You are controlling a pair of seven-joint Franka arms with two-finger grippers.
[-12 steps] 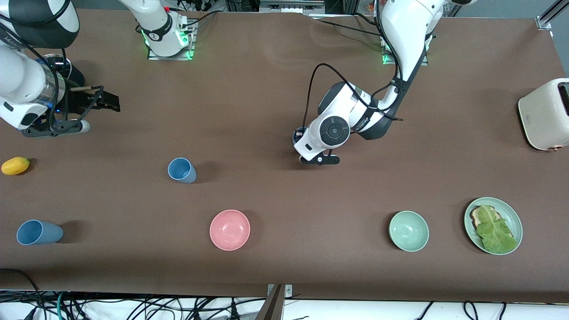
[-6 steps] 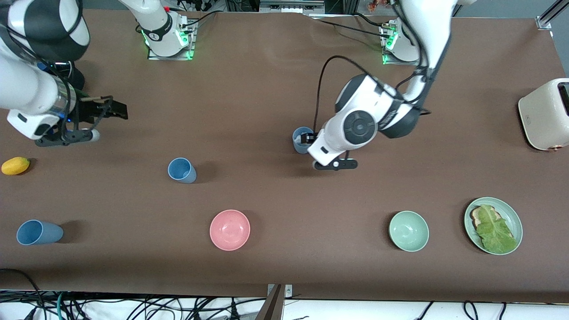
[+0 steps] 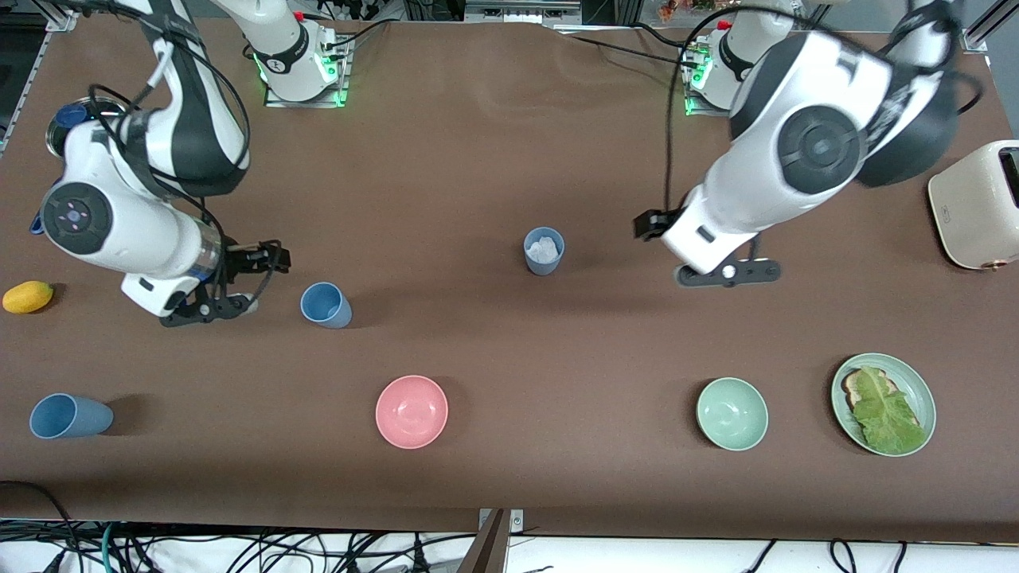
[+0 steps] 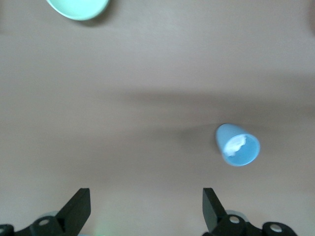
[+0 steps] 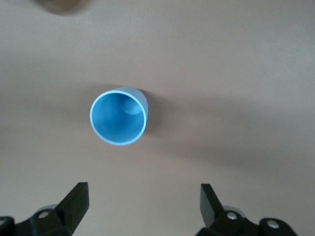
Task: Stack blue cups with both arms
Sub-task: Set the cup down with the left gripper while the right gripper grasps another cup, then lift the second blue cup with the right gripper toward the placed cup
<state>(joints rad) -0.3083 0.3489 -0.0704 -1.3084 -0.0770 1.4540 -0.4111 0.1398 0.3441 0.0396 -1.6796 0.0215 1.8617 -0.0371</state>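
hovering wide open beside upright blue cup [image 3: 326, 305] to grab it, right gripper [image 3: 267, 261]; left gripper [image 3: 649, 225] wide open, empty, near middle blue cup [image 3: 544, 251], the likely stack base

The left gripper [image 4: 145, 211], fingers spread, hangs over bare table near an upright blue cup [image 4: 237, 145].

Bare brown table [image 3: 478, 159] lies open around the upright blue cup [image 3: 544, 251] in the middle, well apart from the pink bowl [image 3: 411, 411], the pale green bowl [image 3: 732, 414] and what looks like a toaster [image 3: 978, 203].
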